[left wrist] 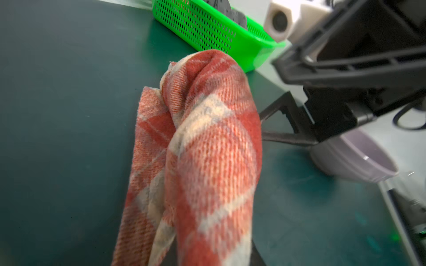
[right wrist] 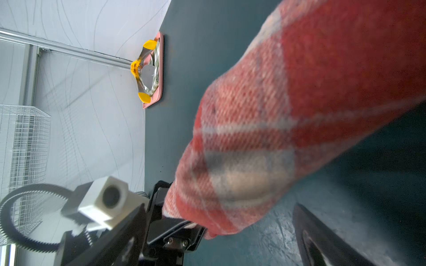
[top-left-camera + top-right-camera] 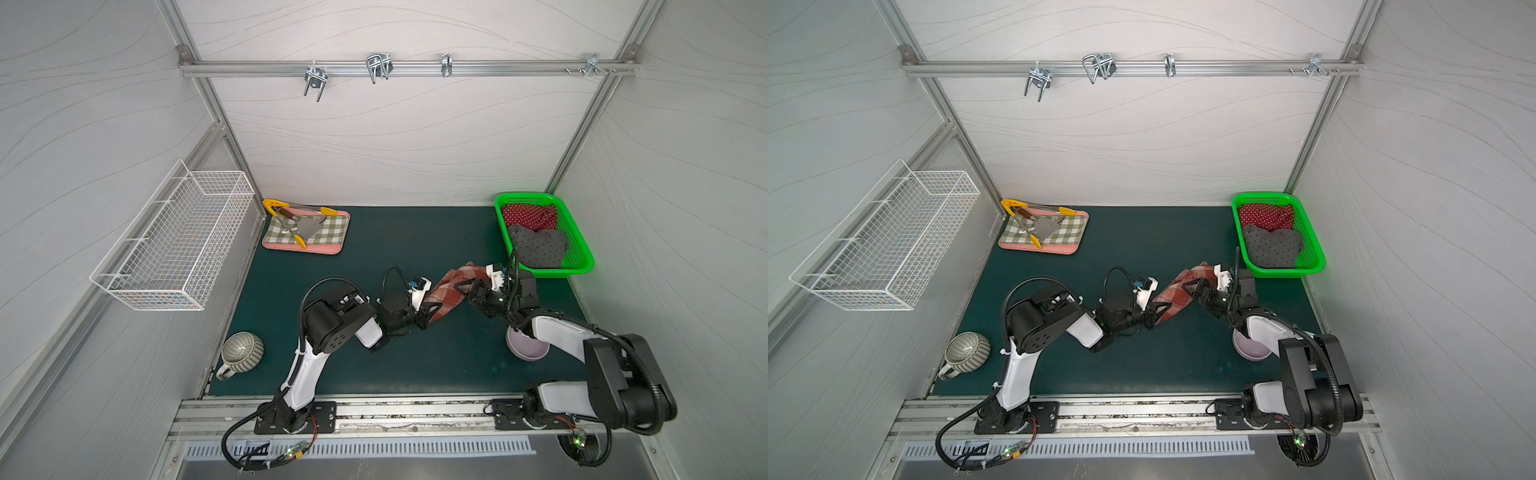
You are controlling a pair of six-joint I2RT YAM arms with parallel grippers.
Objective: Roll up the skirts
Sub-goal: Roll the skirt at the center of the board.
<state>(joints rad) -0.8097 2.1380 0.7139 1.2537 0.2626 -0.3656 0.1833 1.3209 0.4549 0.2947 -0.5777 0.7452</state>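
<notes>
The rolled rust-red and cream plaid skirt (image 3: 446, 293) (image 3: 1177, 291) lies slantwise at mid-table between my two grippers. My left gripper (image 3: 430, 309) (image 3: 1156, 309) is shut on its near end; in the left wrist view the cloth (image 1: 207, 138) hides the jaws. My right gripper (image 3: 467, 286) (image 2: 219, 207) is open, its fingers standing wide on either side of the skirt's far end (image 2: 265, 138). A red white-dotted skirt (image 3: 530, 216) and a grey black-dotted skirt (image 3: 538, 247) sit bundled in the green basket (image 3: 582, 266).
A lavender bowl (image 3: 525, 349) stands under the right forearm. A striped mug (image 3: 242, 351) is at the front left. The checked mat (image 3: 328, 235) with yellow tongs (image 3: 299, 216) lies at the back left. A white wire basket (image 3: 174, 245) hangs on the left wall.
</notes>
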